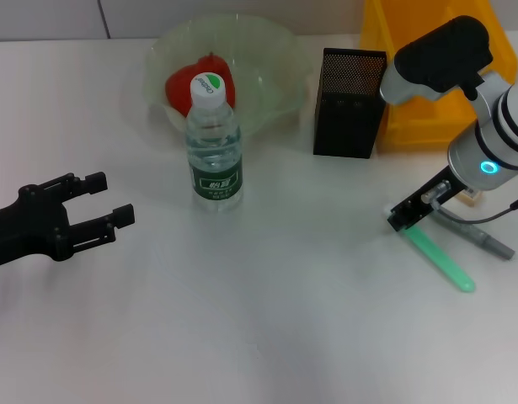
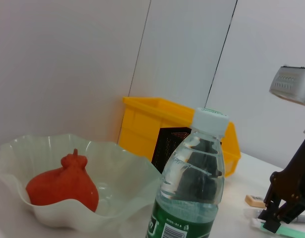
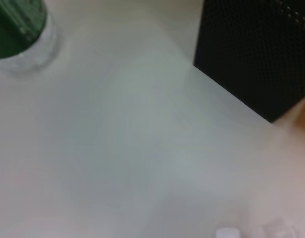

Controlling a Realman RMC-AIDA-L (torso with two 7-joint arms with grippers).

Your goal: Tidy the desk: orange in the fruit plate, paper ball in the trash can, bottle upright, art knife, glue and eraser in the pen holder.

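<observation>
Head view: right gripper (image 1: pixel 408 219) is reaching down at the glue's (image 1: pixel 442 259) capped end, right of the pen holder (image 1: pixel 349 103); its opening I cannot tell. Left gripper (image 1: pixel 103 202) is idling open, empty. Left wrist view: bottle (image 2: pixel 193 186) standing upright. Better centring the jaws across the stick before closing.

The right pincer (image 1: pixel 408 220) hides the glue (image 1: pixel 441 260) cap.
</observation>
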